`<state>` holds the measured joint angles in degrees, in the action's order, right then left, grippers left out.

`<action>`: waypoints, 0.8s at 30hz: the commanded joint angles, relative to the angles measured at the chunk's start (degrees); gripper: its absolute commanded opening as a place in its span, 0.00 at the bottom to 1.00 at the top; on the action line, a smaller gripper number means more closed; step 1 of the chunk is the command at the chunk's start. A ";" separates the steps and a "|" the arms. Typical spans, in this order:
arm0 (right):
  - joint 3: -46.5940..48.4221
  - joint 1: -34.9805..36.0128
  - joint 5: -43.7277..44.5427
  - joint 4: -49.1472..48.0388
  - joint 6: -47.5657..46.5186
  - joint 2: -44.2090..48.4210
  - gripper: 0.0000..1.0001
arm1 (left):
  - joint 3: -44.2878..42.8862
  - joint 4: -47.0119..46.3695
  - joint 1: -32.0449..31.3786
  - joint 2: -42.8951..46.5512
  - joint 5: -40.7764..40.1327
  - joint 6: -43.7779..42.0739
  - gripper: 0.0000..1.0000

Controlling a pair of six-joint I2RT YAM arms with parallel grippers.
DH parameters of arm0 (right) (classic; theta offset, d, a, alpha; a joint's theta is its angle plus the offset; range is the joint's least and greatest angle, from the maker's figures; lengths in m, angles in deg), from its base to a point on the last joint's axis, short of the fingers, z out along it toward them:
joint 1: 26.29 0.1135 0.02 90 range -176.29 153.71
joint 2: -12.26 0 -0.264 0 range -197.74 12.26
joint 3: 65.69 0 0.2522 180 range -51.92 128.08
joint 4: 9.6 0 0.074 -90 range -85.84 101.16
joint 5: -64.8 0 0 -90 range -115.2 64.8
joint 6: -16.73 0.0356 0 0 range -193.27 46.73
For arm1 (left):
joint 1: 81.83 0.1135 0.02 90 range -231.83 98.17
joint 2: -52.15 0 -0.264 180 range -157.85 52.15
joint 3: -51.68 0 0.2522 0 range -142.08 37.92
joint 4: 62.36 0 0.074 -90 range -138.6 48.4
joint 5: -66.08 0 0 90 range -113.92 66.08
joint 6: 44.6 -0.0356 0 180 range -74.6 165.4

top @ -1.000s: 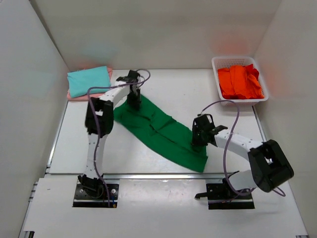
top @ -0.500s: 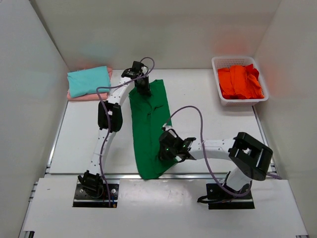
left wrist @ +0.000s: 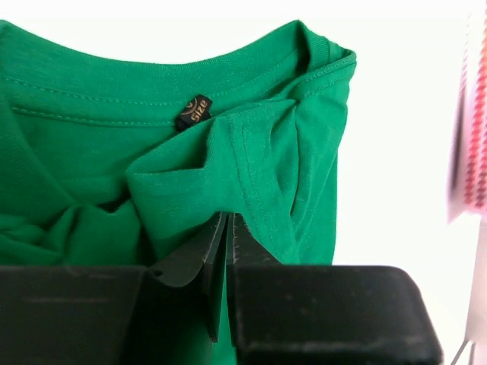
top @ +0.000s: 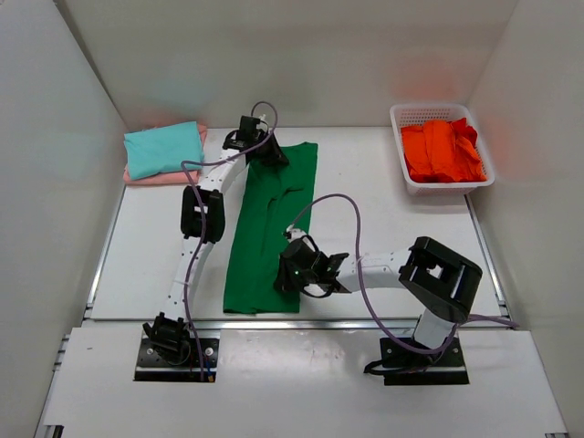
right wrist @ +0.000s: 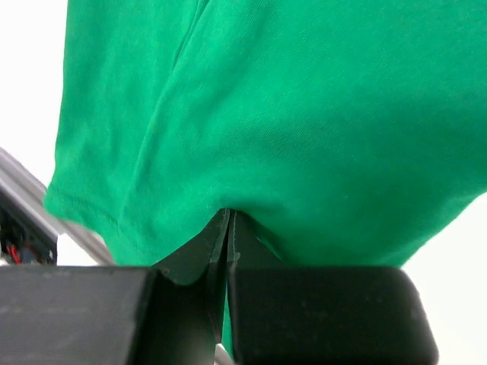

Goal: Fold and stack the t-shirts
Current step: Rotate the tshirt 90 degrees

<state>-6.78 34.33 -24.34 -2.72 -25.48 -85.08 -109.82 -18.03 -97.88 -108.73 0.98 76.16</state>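
The dark green t-shirt (top: pixel 269 228) lies as a long narrow strip running from the back of the table to its front rail. My left gripper (top: pixel 271 155) is at the far collar end. In the left wrist view it (left wrist: pixel 227 220) is shut on a fold of green cloth (left wrist: pixel 91 122) just below the neck label. My right gripper (top: pixel 286 274) is at the right edge near the hem. The right wrist view shows it (right wrist: pixel 228 217) shut on a pucker of the shirt (right wrist: pixel 304 114). A folded teal t-shirt (top: pixel 162 149) rests on a pale pink one (top: pixel 137 177) at the back left. An orange-red t-shirt (top: pixel 443 151) fills the basket.
The white lattice basket (top: pixel 429 109) stands at the back right corner. White walls close in the table on the left, back and right. A metal rail (top: pixel 365 321) runs along the front edge, just beyond the shirt's hem. The right arm's purple cable (top: pixel 356 228) loops over the table.
Both grippers have swung the green shirt from a diagonal to a front-to-back line. The right gripper carried the hem end left. The left gripper carried the collar end back and right.
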 commanded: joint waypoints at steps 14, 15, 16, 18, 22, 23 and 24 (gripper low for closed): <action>2.30 -1.30 13.87 19.32 -19.13 11.81 0.00 | 8.97 -26.39 5.15 28.54 17.45 16.56 0.31; 3.97 -0.86 16.08 21.62 -19.66 12.08 0.00 | 17.75 -22.09 5.50 31.56 17.02 14.52 0.31; 4.51 -0.42 18.36 25.03 -20.19 12.17 0.00 | 22.89 -20.13 5.42 38.03 16.41 9.89 0.27; 4.96 -2.69 20.13 29.71 -19.84 13.13 0.00 | 46.37 -17.04 6.47 48.75 12.64 4.50 0.21; -1.18 -5.16 15.94 31.05 -15.72 22.34 0.00 | 79.46 -11.87 4.55 71.46 4.75 -3.94 0.24; -2.24 -5.86 14.36 31.48 -15.36 23.59 0.00 | 82.93 -10.80 3.58 77.15 2.71 -6.48 0.39; -3.73 -6.56 13.82 31.57 -14.23 25.86 0.02 | 88.62 -8.44 0.62 79.90 -1.66 -7.64 0.41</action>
<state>-7.46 28.91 -10.37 25.11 -42.29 -65.03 -34.44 -36.54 -92.96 -32.76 8.37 77.28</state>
